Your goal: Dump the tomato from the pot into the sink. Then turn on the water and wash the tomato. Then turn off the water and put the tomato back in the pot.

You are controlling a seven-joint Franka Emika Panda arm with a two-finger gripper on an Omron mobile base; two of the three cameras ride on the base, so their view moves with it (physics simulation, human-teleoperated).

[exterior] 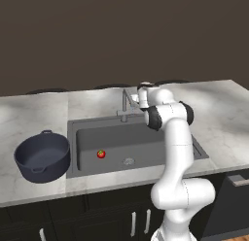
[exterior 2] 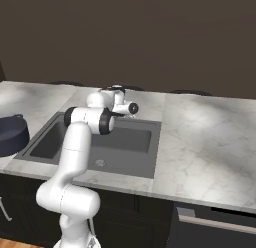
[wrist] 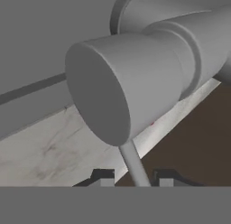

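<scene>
The tiny red tomato [exterior: 101, 154] lies on the floor of the dark grey sink [exterior: 82, 126], left of the round drain [exterior: 128, 161]. The dark blue-grey pot [exterior: 43, 157] stands upright on the counter to the sink's left, and nothing shows inside it; its edge also shows as the pot [exterior 2: 10, 134]. My gripper [exterior: 135, 96] is up at the grey faucet [exterior: 125, 105] on the sink's back rim. In the hand view the faucet body [wrist: 131, 83] is very close, and its thin lever [wrist: 131, 162] runs down between the tips of my open gripper [wrist: 134, 179]. No water runs.
Light marble counter [exterior: 219, 113] stretches right and left of the sink. A dark wall rises behind it. Dark cabinet fronts and a dishwasher [exterior: 236, 196] sit below the counter's front edge. My white arm stands over the sink's right half [exterior 2: 125, 139].
</scene>
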